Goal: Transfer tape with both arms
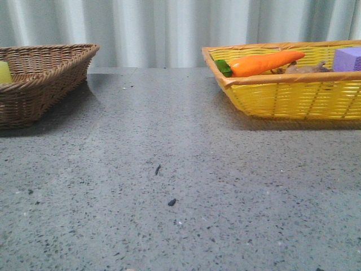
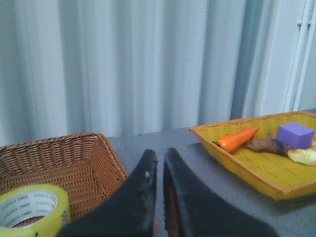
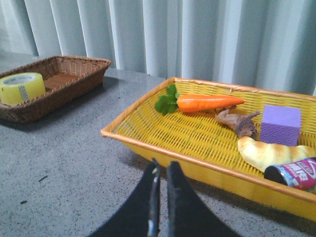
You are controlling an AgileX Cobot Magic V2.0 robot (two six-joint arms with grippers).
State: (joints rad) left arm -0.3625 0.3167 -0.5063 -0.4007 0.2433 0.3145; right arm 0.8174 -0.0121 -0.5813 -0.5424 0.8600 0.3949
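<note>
Left claw [image 2: 159, 165]: black fingers nearly together, a thin gap between, nothing held. Brown basket [image 2: 89, 158] on grey worktop [image 2: 182, 148], holding tape [image 2: 32, 212], yellow with white core and green lettering. Yellow basket [image 2: 256, 173], well apart from the brown one: carrot [image 2: 238, 139], brown root-like piece [image 2: 264, 144], purple block [image 2: 295, 136], pale yellow item [image 2: 303, 156]. Backdrop: pleated pale curtain [image 2: 138, 64].

On my table [image 1: 169, 186], the tape [image 3: 21, 87] lies in the left basket [image 1: 51, 73]; the carrot [image 1: 265, 62] lies in the right basket [image 1: 293, 96], well apart.
</note>
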